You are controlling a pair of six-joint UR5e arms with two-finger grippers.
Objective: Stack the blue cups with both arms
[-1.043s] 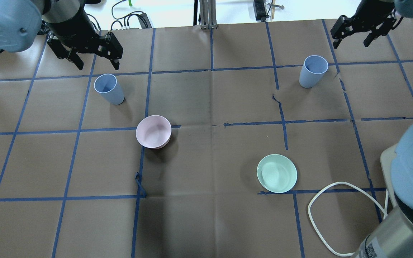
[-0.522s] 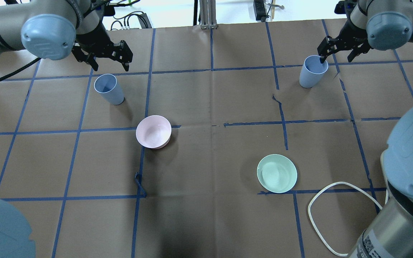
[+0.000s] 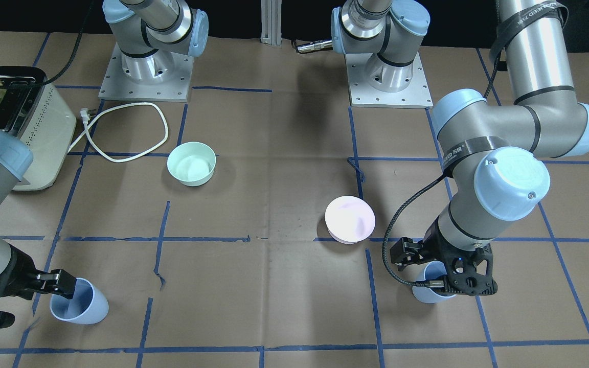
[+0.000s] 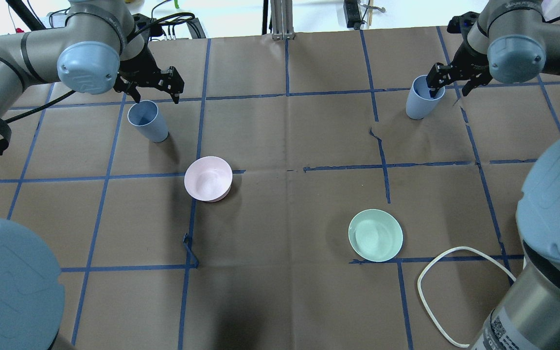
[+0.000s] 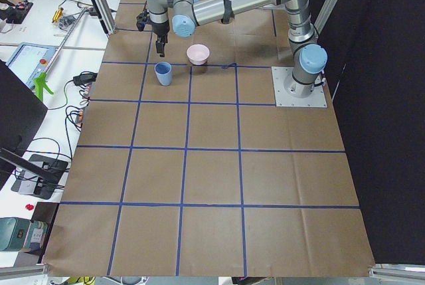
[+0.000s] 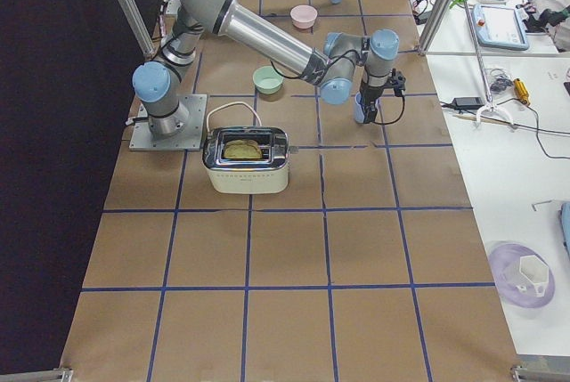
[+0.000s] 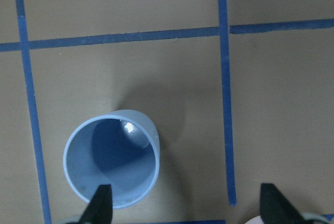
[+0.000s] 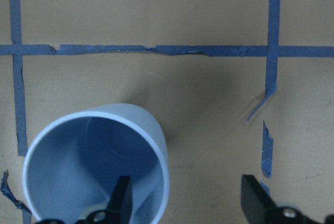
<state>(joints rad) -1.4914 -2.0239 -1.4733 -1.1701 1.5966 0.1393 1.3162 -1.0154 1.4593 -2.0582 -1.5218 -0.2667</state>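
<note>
Counted two cups, both blue, both upright on the tabletop [image 4: 280,301], mouths up, long axes vertical.

Located the left cup [image 4: 148,121] near the pink bowl [image 4: 208,178], beyond it from the robot bases and toward the robot's left. Located the right cup [image 4: 423,104] well apart from the pink bowl, also beyond it, toward the robot's right.

Found the left gripper [image 7: 188,205] hovering above the left cup, jaws spread. One finger over the mouth at the rim, the other outside the wall, nothing held.

Found the right gripper [image 8: 189,205] lower, at the right cup, jaws apart. One finger inside the mouth, the other outside, wall between them, not yet pinched.

Judged each cup to sit directly beneath its own arm's jaws, so a rim pinch across the wall looks like the next call.

Counted two bowls: the pink one and a mint bowl [image 4: 375,235], nearer the bases and to the robot's right of the pink bowl. Counted one toaster [image 6: 246,173].
</note>
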